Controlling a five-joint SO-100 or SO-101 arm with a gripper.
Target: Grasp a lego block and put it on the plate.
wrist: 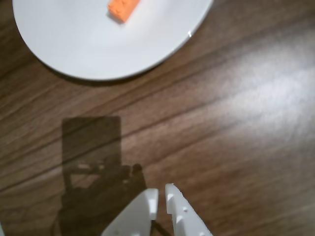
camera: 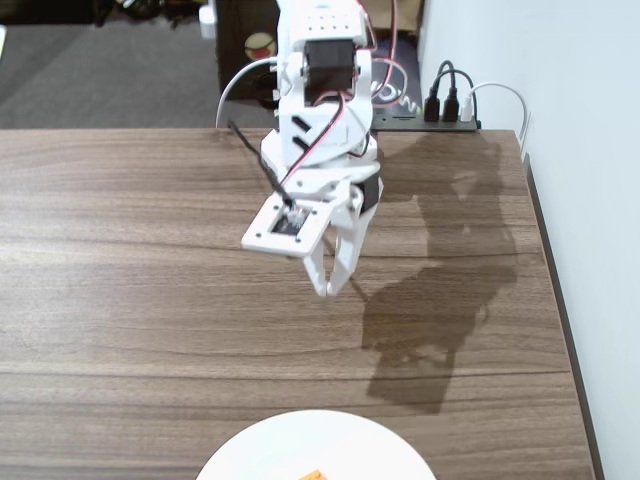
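Table [camera: 120, 300] bare around empty end effector [camera: 333, 287].

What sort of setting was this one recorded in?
Probably an office or home desk: a dark wood-grain tabletop against a plain white wall, a black power strip with plugged-in cables, and grey carpet behind.

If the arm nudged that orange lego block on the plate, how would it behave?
The lego block looks rigid and light, so it would probably slide, not roll, across the smooth plate. Lying flat, it seems unlikely to tip.
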